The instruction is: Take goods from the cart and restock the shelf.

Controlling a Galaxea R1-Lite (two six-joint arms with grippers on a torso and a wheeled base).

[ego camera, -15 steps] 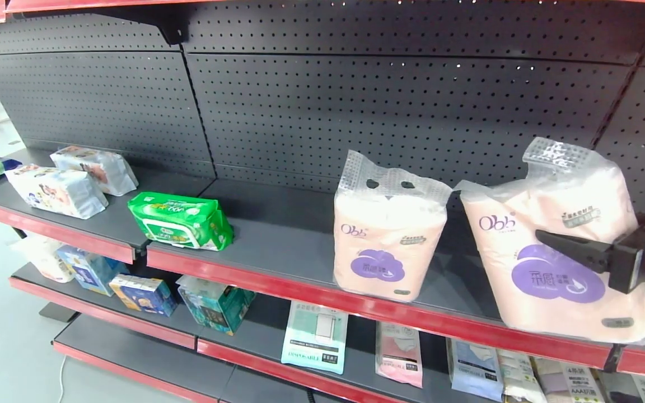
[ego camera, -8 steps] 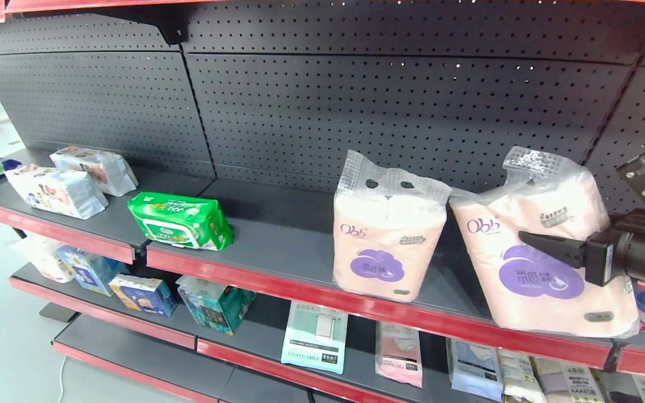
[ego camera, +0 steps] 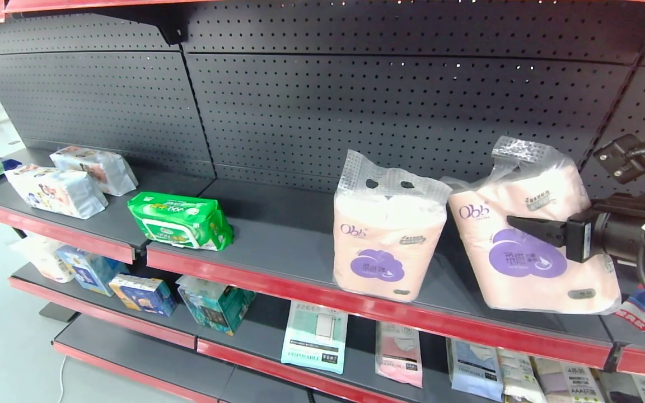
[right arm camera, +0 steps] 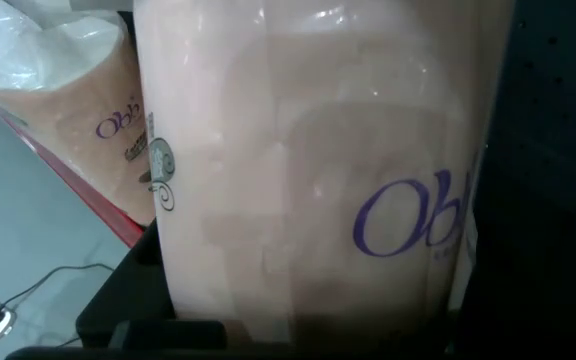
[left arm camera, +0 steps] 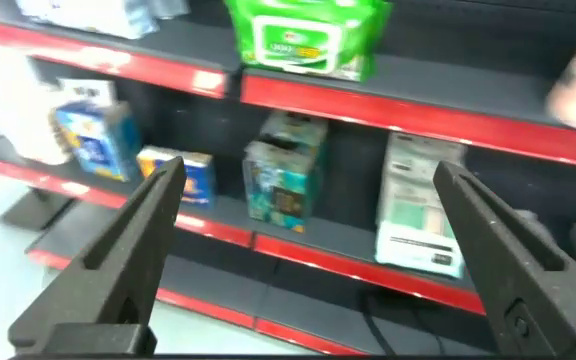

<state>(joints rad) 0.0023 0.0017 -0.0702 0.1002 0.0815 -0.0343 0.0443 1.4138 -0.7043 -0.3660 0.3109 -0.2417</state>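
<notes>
Head view: holding tissue pack (ego camera: 529,274), long axis near vertical, in clamped right gripper (ego camera: 524,226), just right of its twin (ego camera: 387,240) on shelf (ego camera: 277,235).

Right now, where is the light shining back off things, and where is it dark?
Head view: the tissue pack on the right glints white on its crinkly plastic top, the green wipes pack shines a little, and the lower shelf sits in shadow. Right wrist view: pale streaks of glare cross that tissue pack's wrap.

Right gripper (ego camera: 527,226) outstretched and level, fingers clamped; left gripper (left arm camera: 306,170) with fingers spread wide.
</notes>
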